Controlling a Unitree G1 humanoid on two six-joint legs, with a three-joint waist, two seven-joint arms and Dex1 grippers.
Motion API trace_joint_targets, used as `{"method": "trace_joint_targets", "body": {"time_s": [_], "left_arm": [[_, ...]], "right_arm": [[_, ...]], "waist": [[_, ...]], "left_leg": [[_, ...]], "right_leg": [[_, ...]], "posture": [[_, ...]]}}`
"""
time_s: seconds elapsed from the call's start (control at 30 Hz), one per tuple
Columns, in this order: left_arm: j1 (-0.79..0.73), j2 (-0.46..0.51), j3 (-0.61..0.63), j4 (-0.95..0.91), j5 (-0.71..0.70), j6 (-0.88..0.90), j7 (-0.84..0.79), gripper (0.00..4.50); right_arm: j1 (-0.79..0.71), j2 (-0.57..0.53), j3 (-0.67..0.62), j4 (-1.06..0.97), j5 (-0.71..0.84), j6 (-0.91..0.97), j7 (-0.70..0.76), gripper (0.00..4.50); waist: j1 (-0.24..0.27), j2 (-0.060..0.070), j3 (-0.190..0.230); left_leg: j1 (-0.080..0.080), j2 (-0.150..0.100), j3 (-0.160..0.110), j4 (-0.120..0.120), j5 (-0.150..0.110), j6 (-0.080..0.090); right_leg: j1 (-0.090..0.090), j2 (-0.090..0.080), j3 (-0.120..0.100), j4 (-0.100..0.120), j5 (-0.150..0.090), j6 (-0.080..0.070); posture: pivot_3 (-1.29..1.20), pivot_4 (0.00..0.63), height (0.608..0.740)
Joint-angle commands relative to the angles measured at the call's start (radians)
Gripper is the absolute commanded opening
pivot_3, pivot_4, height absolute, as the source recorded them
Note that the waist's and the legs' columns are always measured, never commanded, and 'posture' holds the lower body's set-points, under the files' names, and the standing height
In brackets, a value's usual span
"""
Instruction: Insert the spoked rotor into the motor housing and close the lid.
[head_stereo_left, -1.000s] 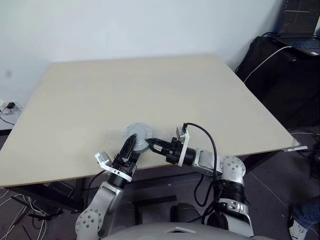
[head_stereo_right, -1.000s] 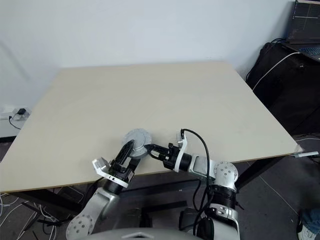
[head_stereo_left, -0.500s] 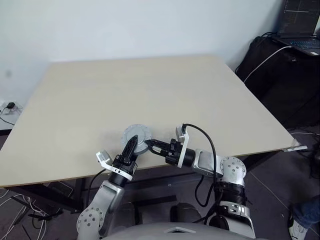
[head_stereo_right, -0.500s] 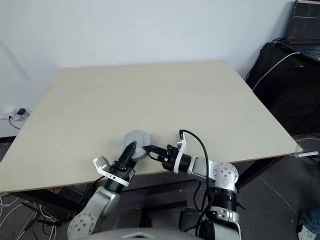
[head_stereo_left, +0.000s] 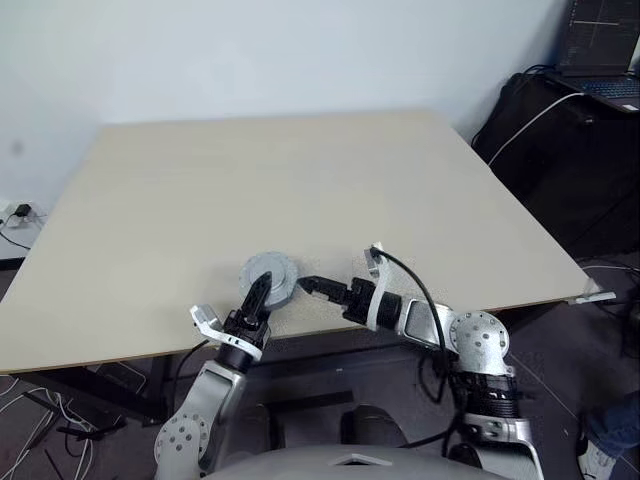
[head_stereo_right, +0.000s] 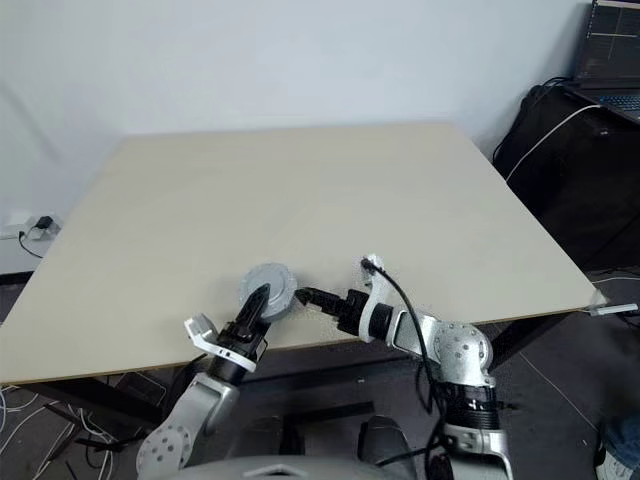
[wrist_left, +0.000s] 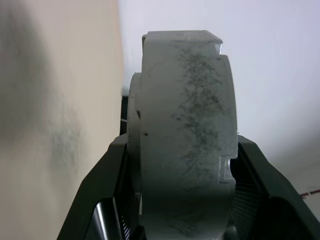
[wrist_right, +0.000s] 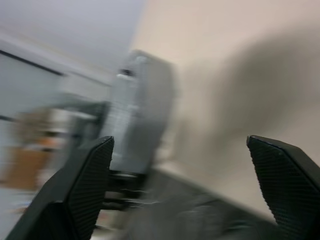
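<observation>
- Near the front edge of the table (head_stereo_left: 300, 180), between the two pincers, the grey round assembly is held up in the air with the lid (head_stereo_left: 268, 274) on top, its plain ribbed face looking upward.
- The left gripper (head_stereo_left: 260, 292) is pinching this grey piece across its rim; in the left wrist view the lid (wrist_left: 185, 145) is standing edge-on between the two black fingers (wrist_left: 100, 200), touching both.
- The right gripper (head_stereo_left: 308, 285) is hanging just beside the assembly, on the side opposite the left pincer, with its fingers (wrist_right: 85, 180) spread wide and nothing between them.
- The motor housing is probably lying under the lid: a second, slightly narrower grey edge is showing behind it in the left wrist view, but I cannot tell this for certain.
- The spoked rotor and the copper windings are hidden, so what is inside the housing cannot be checked.
- Judging from this, the insertion seems done and the lid is placed; what is remaining is likely setting the assembly down on the table, then letting go.
</observation>
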Motion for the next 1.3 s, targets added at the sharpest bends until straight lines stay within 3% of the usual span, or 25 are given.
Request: {"method": "trace_joint_targets", "body": {"time_s": [0.03, 0.2, 0.47, 0.97, 1.27, 1.3], "left_arm": [[-0.079, -0.084, 0.041, 0.003, 0.011, -0.047, 0.020, 2.07], [-0.169, -0.071, 0.096, 0.074, 0.031, -0.093, 0.059, 2.07], [-0.429, -0.034, 0.242, 0.303, 0.114, -0.174, 0.131, 2.07], [-0.925, 0.081, 0.450, 0.925, 0.371, -0.239, 0.171, 2.07], [-1.007, 0.116, 0.504, 1.122, 0.506, -0.234, 0.177, 2.07], [-1.006, 0.115, 0.510, 1.126, 0.514, -0.231, 0.175, 2.42]], "right_arm": [[0.022, -0.057, 0.135, -0.054, -0.224, -0.268, 0.113, 4.50], [0.059, -0.099, 0.273, 0.006, -0.503, -0.609, 0.173, 4.50], [0.079, -0.089, 0.294, 0.114, -0.684, -0.817, 0.170, 4.50], [0.108, -0.038, 0.255, 0.132, -0.730, -0.825, 0.155, 4.50], [0.114, -0.023, 0.254, 0.120, -0.738, -0.805, 0.156, 4.50], [0.114, -0.021, 0.254, 0.119, -0.739, -0.803, 0.155, 4.50]], "waist": [[0.000, 0.000, 0.000], [0.002, -0.004, 0.001], [0.021, -0.011, 0.000], [0.018, -0.017, 0.000], [0.019, -0.018, 0.000], [0.019, -0.018, 0.000]], "left_leg": [[0.000, 0.000, 0.000, 0.000, 0.000, 0.000], [0.000, -0.004, -0.001, 0.003, 0.000, 0.000], [0.000, -0.006, -0.002, 0.005, 0.000, 0.000], [-0.003, -0.007, -0.005, 0.007, 0.004, 0.004], [-0.003, -0.007, -0.006, 0.006, 0.004, 0.004], [-0.003, -0.007, -0.005, 0.006, 0.004, 0.004]], "right_leg": [[0.000, 0.000, 0.000, 0.000, 0.000, 0.000], [0.001, 0.001, 0.000, 0.001, 0.000, 0.000], [0.002, 0.001, 0.000, 0.001, 0.001, 0.002], [0.006, 0.002, 0.000, 0.003, 0.002, 0.002], [0.006, 0.002, -0.001, 0.004, 0.002, 0.002], [0.006, 0.002, 0.000, 0.004, 0.002, 0.002]], "posture": [[0.00, 0.000, 0.740], [0.00, 0.000, 0.740], [0.00, 0.000, 0.740], [0.00, 0.000, 0.740], [0.00, 0.000, 0.740], [0.00, 0.000, 0.740]]}}
